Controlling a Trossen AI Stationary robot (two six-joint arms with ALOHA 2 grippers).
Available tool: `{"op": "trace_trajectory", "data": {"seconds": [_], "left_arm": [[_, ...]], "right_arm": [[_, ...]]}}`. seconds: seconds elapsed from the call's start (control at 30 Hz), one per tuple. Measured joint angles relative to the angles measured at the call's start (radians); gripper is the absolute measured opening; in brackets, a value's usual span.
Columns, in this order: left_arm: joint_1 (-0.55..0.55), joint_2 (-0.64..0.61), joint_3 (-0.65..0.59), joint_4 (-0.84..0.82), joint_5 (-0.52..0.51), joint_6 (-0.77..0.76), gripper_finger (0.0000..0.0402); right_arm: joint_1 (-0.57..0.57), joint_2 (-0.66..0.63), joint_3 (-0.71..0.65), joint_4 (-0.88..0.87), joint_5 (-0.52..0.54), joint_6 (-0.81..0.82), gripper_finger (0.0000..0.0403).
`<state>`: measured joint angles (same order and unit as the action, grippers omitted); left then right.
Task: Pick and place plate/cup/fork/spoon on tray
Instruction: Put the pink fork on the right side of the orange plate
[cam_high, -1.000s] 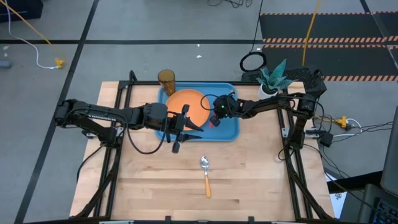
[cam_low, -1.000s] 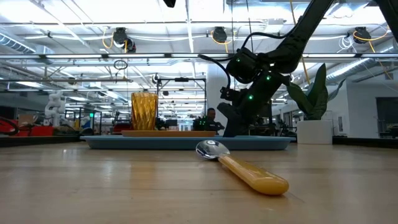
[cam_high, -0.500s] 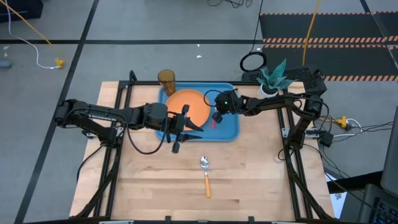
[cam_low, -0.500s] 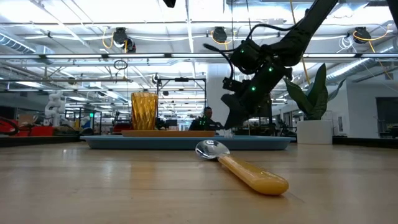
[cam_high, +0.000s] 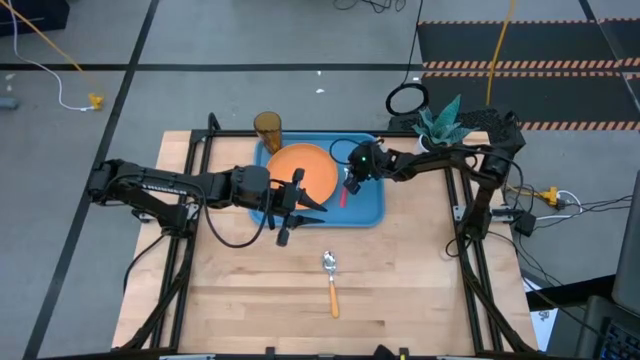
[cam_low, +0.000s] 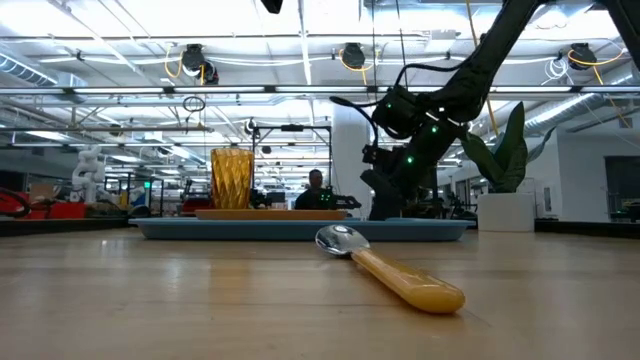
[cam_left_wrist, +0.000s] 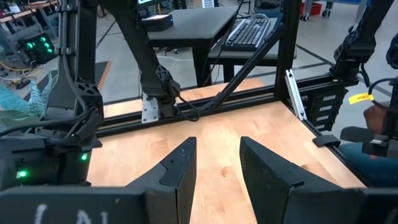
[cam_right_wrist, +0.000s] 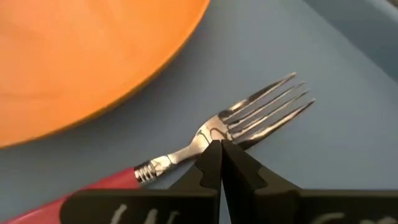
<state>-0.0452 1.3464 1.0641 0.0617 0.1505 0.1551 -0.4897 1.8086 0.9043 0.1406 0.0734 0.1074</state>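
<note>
High view. I see the tray (cam_high: 372, 212) at the far centre of the table, with the orange plate (cam_high: 303, 171) lying on it and the fork (cam_high: 343, 196) just beside the plate's right edge, on the tray floor. The amber cup (cam_high: 267, 128) stands at the tray's far-left corner; I cannot tell from here whether it is inside the rim. The spoon (cam_high: 330, 282) lies on bare wood, well apart from the tray on the near side. My right gripper (cam_high: 352, 183) hangs over the fork; my left gripper (cam_high: 297, 205) waits at the tray's near-left edge.

Low view. The spoon (cam_low: 390, 268) lies nearest the camera, bowl toward the tray (cam_low: 300, 229). The right gripper (cam_low: 385, 205) is low over the tray.

Left wrist view. The left gripper (cam_left_wrist: 217, 165) has its fingers apart, holding nothing, over bare table.

Right wrist view. The right gripper (cam_right_wrist: 221, 163) has its fingers pressed together and empty, their tips above the fork (cam_right_wrist: 249, 121) neck; plate (cam_right_wrist: 87, 56) rim adjacent.

Risk, as I judge it: a low retreat could drag the fork or nudge the plate. The spoon lies flat, so a shallow grasp may slip off its handle.
</note>
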Motion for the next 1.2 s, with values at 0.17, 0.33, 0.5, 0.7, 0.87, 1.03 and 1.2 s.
{"op": "trace_trajectory", "data": {"seconds": [0.17,0.33,0.5,0.7,0.87,1.03,1.2], "left_arm": [[0.0,0.0,0.0,-0.001,0.0,0.0,0.0127],[0.0,0.0,0.0,-0.007,0.0,-0.002,0.0127],[0.0,0.0,0.0,-0.007,0.0,0.001,0.0127],[0.0,0.0,0.0,-0.007,0.0,0.003,0.0127],[0.0,0.0,0.0,-0.007,0.0,0.002,0.0127],[0.0,0.0,0.0,-0.007,0.0,0.003,0.0127],[0.0,0.0,0.0,-0.006,-0.001,0.004,0.0127]], "right_arm": [[-0.001,0.032,0.002,0.023,0.0,-0.016,0.0],[-0.001,0.042,0.003,0.042,0.0,-0.027,0.0],[-0.002,0.044,0.002,0.056,0.0,-0.05,0.0],[-0.003,0.044,0.002,0.065,0.0,-0.072,0.0],[-0.013,0.044,0.001,0.067,-0.002,-0.087,0.0],[-0.015,0.044,0.001,0.073,-0.009,-0.109,0.0],[-0.015,0.045,0.0,0.096,-0.028,-0.142,0.0]]}}
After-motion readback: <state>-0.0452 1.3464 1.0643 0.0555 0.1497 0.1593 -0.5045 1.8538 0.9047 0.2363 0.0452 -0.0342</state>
